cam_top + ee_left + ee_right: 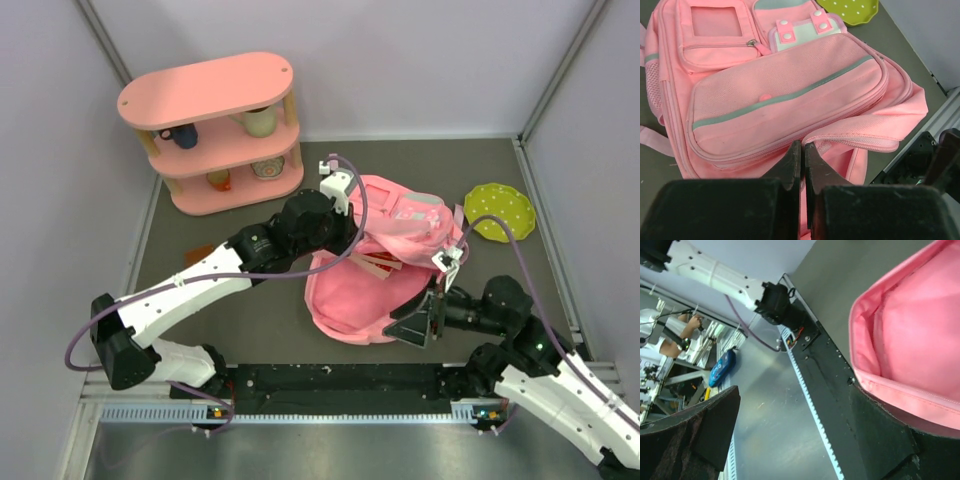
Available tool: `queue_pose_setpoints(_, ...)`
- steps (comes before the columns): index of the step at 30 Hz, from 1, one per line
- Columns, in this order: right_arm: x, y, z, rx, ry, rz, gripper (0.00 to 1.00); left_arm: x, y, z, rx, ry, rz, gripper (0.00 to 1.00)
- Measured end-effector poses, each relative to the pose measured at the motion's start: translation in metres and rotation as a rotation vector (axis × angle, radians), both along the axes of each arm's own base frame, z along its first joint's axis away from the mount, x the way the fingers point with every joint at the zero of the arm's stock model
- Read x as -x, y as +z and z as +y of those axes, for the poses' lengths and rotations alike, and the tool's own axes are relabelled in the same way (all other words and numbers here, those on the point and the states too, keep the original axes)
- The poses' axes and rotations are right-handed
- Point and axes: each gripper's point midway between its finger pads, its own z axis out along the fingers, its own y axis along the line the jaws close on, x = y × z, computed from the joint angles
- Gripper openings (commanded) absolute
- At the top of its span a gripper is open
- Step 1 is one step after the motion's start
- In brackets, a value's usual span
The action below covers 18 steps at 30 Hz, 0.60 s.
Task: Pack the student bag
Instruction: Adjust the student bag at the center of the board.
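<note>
The pink student bag [350, 295] opens toward the nearer right gripper [418, 322], jaws spread, while the left gripper [801, 147] pinches its upper rim between closed jaws.

Robotics lab, grey-walled test booth [420, 70]

Tallying what is sitting on the bench [270, 340]
One student bag [355, 305], one pink shelf [205, 90] and one green plate [500, 212] are lying out; four small vessels [260, 121] are standing shelved.

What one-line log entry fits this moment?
left tool: shut on student bag opening edge | right tool: open at near rim | bag: unzipped, gaping
</note>
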Motion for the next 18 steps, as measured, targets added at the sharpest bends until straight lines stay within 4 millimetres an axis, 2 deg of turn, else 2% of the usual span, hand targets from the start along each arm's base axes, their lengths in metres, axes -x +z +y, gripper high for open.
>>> queue_pose_setpoints(4, 0.011, 0.018, -0.007, -0.009, 0.031, -0.037, 0.87, -0.001, -0.004, 0.004, -0.012, 0.023, 0.013, 0.00)
queue_pose_setpoints(8, 0.002, 0.009, -0.019, 0.032, -0.077, -0.027, 0.88, 0.000, -0.006, 0.004, -0.016, 0.010, 0.011, 0.00)
queue_pose_setpoints(11, -0.017, 0.004, -0.043, 0.044, -0.274, -0.038, 0.88, 0.008, -0.017, 0.008, -0.032, -0.022, 0.016, 0.29)
queue_pose_setpoints(12, -0.022, 0.005, -0.051, 0.042, -0.333, -0.044, 0.88, 0.012, -0.024, 0.012, -0.042, -0.038, 0.021, 0.49)
queue_pose_setpoints(14, -0.035, 0.009, -0.073, 0.020, -0.486, -0.049, 0.88, 0.023, -0.037, 0.021, -0.065, -0.068, 0.034, 0.61)
queue_pose_setpoints(15, -0.040, 0.011, -0.084, 0.010, -0.557, -0.048, 0.88, 0.028, -0.042, 0.025, -0.073, -0.080, 0.042, 0.75)
queue_pose_setpoints(18, -0.056, 0.008, -0.113, 0.001, -0.757, 0.005, 0.88, 0.041, -0.049, 0.038, -0.080, -0.108, 0.047, 0.91)
